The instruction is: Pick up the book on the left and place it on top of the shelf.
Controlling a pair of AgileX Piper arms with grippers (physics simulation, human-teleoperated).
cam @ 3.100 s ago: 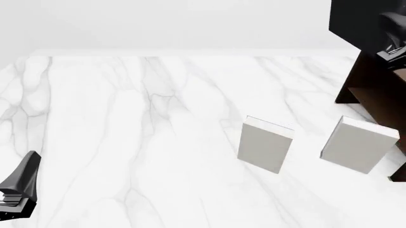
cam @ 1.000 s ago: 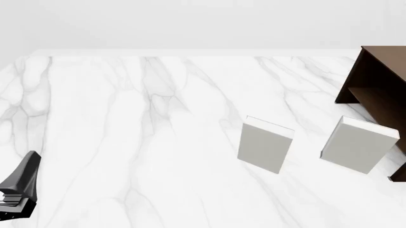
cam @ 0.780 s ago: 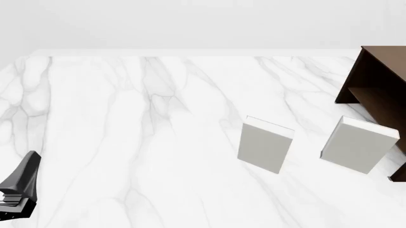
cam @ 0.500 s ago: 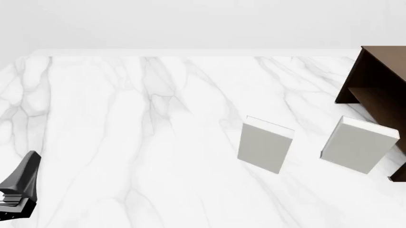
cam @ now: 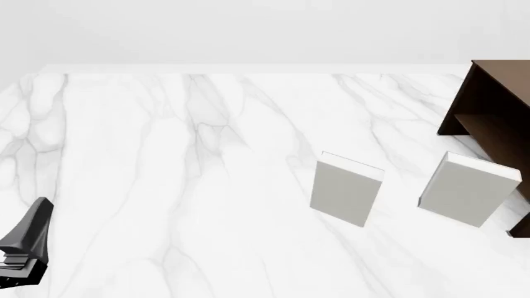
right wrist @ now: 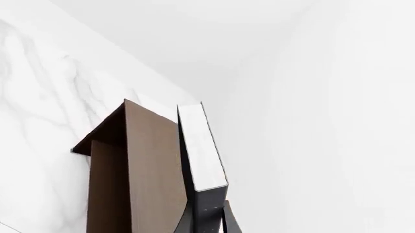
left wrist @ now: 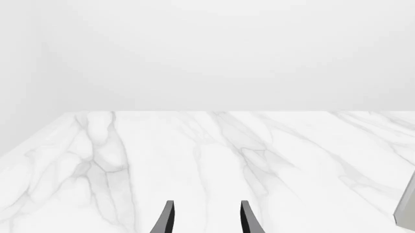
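Observation:
In the right wrist view the book [right wrist: 201,145], with a dark cover and white page edges, sits between the fingers of my right gripper [right wrist: 207,222], which is shut on it. The book lies close along the flat brown top of the shelf [right wrist: 150,170]; I cannot tell if they touch. In the front view the shelf [cam: 495,118] stands at the right edge, and the right gripper and the book are out of that view. My left gripper [cam: 28,241] rests low at the front left, open and empty; its fingers [left wrist: 167,219] are spread apart.
Two light grey-white books stand upright on the marble table: one right of centre [cam: 346,188], one [cam: 468,188] just in front of the shelf. The edge of a grey book [left wrist: 407,213] shows in the left wrist view.
Three seconds ago the right gripper with the dark book showed above the shelf in the front view; it has since left that view. Over the last second nothing moves.

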